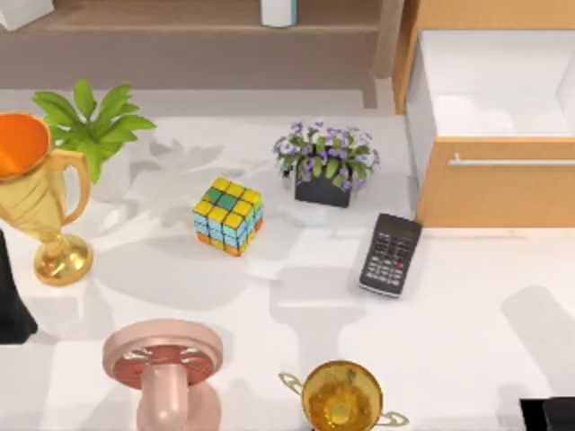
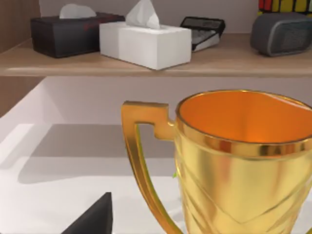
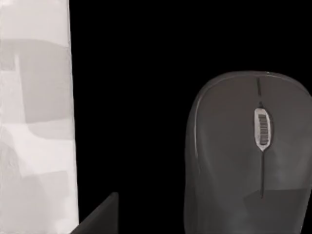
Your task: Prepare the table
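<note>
1. The table is the wide white top that spreads under everything in the top view. On it stand or lie a tall gold trophy at the left, a green plant behind it, a colour cube near the middle, a pot of purple flowers, a dark calculator, a pink wheel-shaped piece and a small gold cup at the near edge.
2. Beyond the table run a brown shelf and, at the right, a tan drawer unit with its drawer pulled open.
3. The left arm sits at the table's left edge, just beside the tall trophy. In the left wrist view the left gripper shows as one dark wedge low before the trophy's rim and handle — how wide it stands I cannot tell, and I see nothing held.
4. The right arm is at the near right corner. In its wrist view the right gripper hangs over a grey mouse lying on black ground beside a strip of white table. Its opening I cannot tell either.
5. The deciding relation, as I judge it: the tall trophy lies right ahead of the left gripper, upright, while the calculator — long axis running from near edge to far — and the open drawer lie on the right arm's side. No step looks begun.
</note>
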Robot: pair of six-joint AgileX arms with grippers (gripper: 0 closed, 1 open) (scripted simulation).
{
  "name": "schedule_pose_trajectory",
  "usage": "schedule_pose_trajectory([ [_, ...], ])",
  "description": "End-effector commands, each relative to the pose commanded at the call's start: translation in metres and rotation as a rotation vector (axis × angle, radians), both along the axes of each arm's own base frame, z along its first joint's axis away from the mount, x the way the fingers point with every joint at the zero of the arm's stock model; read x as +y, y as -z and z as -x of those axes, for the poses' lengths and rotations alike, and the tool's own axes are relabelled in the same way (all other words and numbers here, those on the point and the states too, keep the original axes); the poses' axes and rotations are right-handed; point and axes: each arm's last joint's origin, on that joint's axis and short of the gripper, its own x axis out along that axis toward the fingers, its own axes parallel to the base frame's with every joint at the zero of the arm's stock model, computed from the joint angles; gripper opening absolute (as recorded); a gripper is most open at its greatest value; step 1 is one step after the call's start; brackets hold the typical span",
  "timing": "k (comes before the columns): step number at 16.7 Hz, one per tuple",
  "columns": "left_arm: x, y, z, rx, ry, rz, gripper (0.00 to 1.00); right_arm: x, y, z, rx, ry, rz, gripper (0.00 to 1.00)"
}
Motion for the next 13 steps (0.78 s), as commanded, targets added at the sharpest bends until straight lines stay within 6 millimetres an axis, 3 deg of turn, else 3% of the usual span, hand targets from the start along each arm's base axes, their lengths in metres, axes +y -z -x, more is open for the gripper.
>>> schedule_pose_trajectory([
  [6, 0.000, 0.000, 0.000, 0.000, 0.000, 0.000, 1.00, 0.003, -0.001, -0.006, -0.053, -0.050, -0.013, 1.00],
  [13, 0.000, 0.000, 0.000, 0.000, 0.000, 0.000, 1.00, 0.022, 0.007, -0.038, -0.375, -0.410, -0.018, 1.00],
])
